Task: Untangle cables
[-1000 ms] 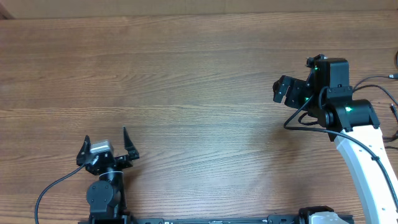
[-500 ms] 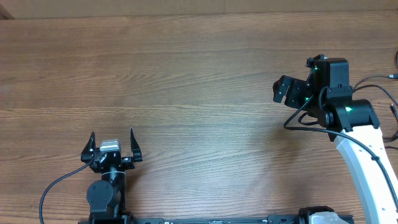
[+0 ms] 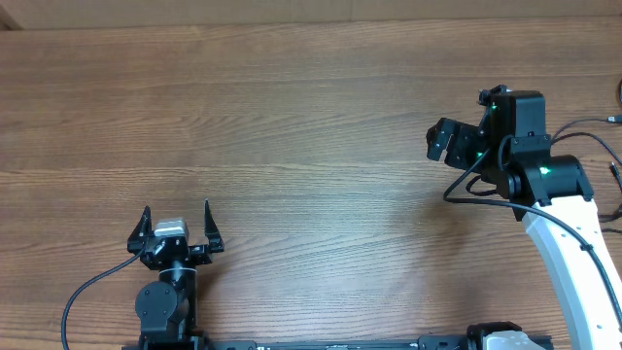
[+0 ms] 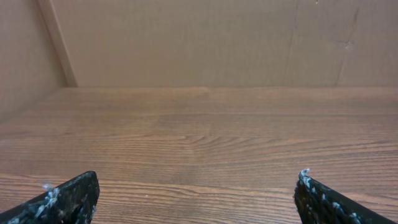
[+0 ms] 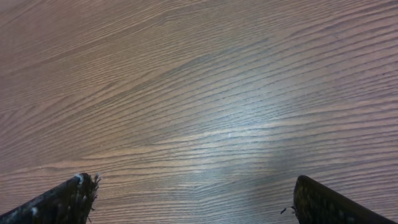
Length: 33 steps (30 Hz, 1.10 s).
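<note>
Thin black cords (image 3: 614, 119) with small plug ends show only at the far right edge of the overhead view, mostly cut off by the frame. My left gripper (image 3: 176, 216) is open and empty near the front left of the table, far from them; its wrist view (image 4: 196, 196) shows only bare wood between the fingers. My right gripper (image 3: 442, 141) is open and empty at the right side, left of the cords; its wrist view (image 5: 193, 199) shows bare wood and no cable.
The wooden table (image 3: 292, 126) ends at a cardboard-coloured wall (image 4: 205, 37) at the back. The right arm's white link (image 3: 573, 262) and its thicker black cable (image 3: 466, 180) run along the right side.
The left gripper has turned from a slight tilt to point straight at the back of the table and moved slightly. The right arm has not moved.
</note>
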{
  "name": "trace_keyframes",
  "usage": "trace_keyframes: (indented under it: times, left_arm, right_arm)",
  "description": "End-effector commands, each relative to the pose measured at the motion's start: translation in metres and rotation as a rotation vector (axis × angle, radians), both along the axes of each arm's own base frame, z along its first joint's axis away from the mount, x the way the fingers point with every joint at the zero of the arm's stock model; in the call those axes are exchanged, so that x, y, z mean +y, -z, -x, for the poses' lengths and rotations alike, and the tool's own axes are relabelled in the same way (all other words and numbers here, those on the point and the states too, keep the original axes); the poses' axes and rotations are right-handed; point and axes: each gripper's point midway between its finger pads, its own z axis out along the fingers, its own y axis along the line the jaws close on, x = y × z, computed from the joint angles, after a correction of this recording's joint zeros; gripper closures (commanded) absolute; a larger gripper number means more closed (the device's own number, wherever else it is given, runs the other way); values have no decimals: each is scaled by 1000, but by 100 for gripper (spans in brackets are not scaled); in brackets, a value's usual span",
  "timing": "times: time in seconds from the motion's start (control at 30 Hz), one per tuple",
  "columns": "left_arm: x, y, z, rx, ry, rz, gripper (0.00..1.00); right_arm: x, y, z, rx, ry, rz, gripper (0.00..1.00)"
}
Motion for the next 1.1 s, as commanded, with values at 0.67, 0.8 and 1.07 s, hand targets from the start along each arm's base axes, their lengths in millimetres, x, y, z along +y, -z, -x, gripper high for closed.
trace_keyframes:
  times: [0.67,0.8,1.07]
  left_arm:
    - [-3,0,0,-5,15,13,0]
    - [-3,0,0,-5,15,13,0]
    - [-3,0,0,-5,15,13,0]
  right_arm:
    - [2,-1,0,-6,-5,-2,0]
    - [-21,-1,-2,-16,37,128,0]
    - [-31,-7,3,-25,71,176,0]
